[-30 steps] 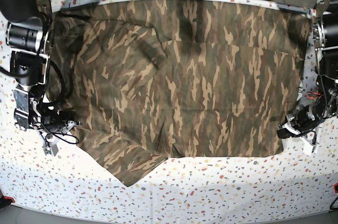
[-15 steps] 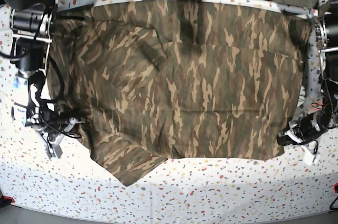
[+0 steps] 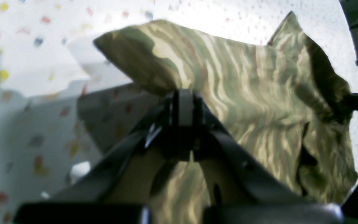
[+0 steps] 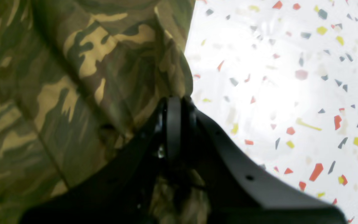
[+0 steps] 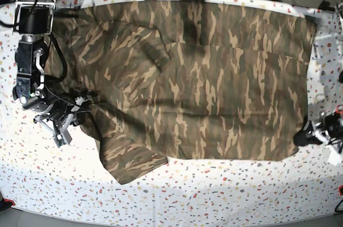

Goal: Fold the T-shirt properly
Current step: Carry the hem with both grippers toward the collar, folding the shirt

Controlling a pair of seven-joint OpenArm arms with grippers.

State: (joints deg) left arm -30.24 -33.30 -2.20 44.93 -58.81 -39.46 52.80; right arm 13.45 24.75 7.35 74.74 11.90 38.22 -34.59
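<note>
Pinching both near corners, left gripper (image 3: 183, 102) and right gripper (image 4: 174, 118) each clamp an edge of the T-shirt (image 5: 193, 77), which lies spread on the speckled table (image 5: 225, 195), probably to lift that edge for folding.

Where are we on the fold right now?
Early. Done: the T-shirt lies spread across the table, with one fold line across the middle. In hand: the right gripper is shut on the shirt's edge and the left gripper is shut on a corner, lifting it slightly off the table. Left: the sleeve sticks out unfolded, and the body is not yet folded into a compact stack.
</note>
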